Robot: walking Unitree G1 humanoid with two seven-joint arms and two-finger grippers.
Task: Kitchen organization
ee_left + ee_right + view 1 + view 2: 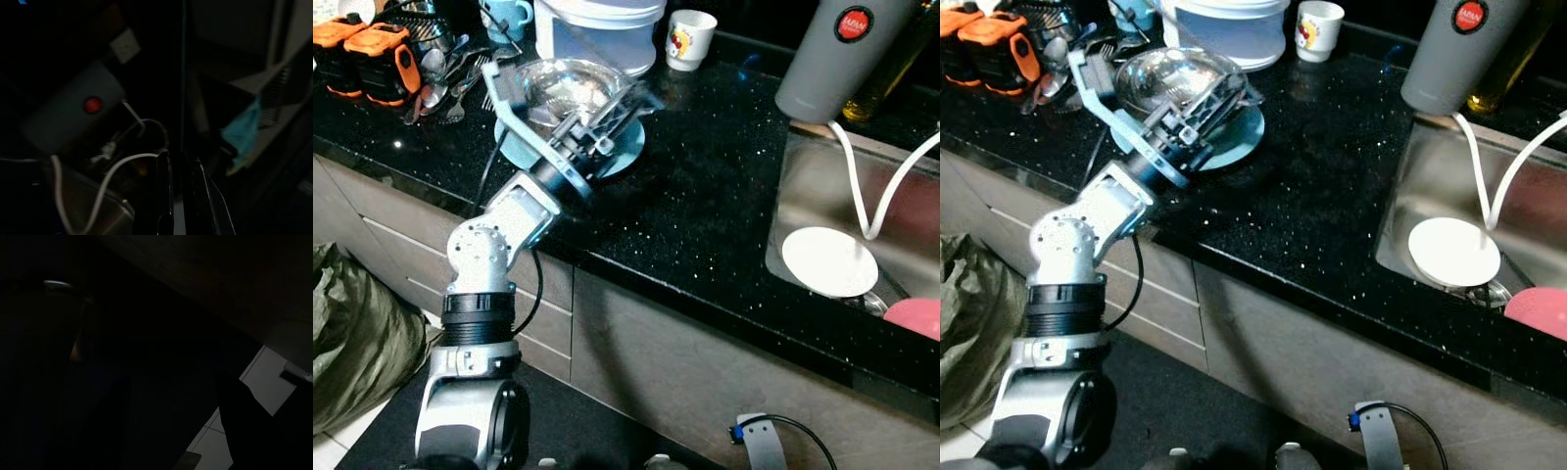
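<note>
A shiny steel bowl (570, 86) sits on a light blue plate (625, 152) at the back left of the black speckled counter (705, 196). My left arm reaches up over the counter edge, and my left gripper (625, 103) is in the air above the bowl, shut on a long thin stick. In the dark left wrist view, the two black fingers (164, 196) stand close together with the thin stick running between them. The right wrist view is very dark: my right gripper (176, 431) hangs low over the floor tiles with its fingers apart and nothing between them.
A steel sink (822, 166) at the right holds a white plate (829, 261), a pink item (915, 318) and a white hose (871, 196). A grey flask (832, 54), a white mug (689, 39), a white container (597, 29), cutlery (450, 69) and orange tools (372, 59) line the back.
</note>
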